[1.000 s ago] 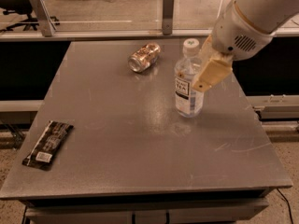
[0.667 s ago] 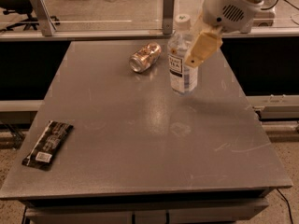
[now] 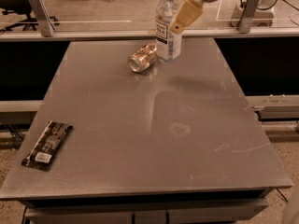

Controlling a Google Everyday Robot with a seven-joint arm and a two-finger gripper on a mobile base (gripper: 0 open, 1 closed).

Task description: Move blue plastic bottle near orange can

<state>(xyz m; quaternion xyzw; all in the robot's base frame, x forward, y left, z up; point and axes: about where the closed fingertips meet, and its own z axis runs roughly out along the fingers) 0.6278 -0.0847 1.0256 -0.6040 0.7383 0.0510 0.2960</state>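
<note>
The blue plastic bottle (image 3: 163, 34) is clear with a white cap and a dark label. It is held upright above the far edge of the grey table (image 3: 140, 171). The orange can (image 3: 142, 58) lies on its side just left of the bottle's base, silver end facing front-left. My gripper (image 3: 174, 24) reaches in from the upper right. Its tan finger (image 3: 185, 14) lies across the bottle's right side and the gripper is shut on the bottle. The other finger is hidden behind the bottle.
A flat black snack wrapper (image 3: 46, 144) lies near the table's front left corner. A rail with metal posts (image 3: 39, 13) runs behind the table's far edge.
My gripper has carried the bottle from the right middle of the table to the far edge, beside the can. The can and wrapper have not moved.
</note>
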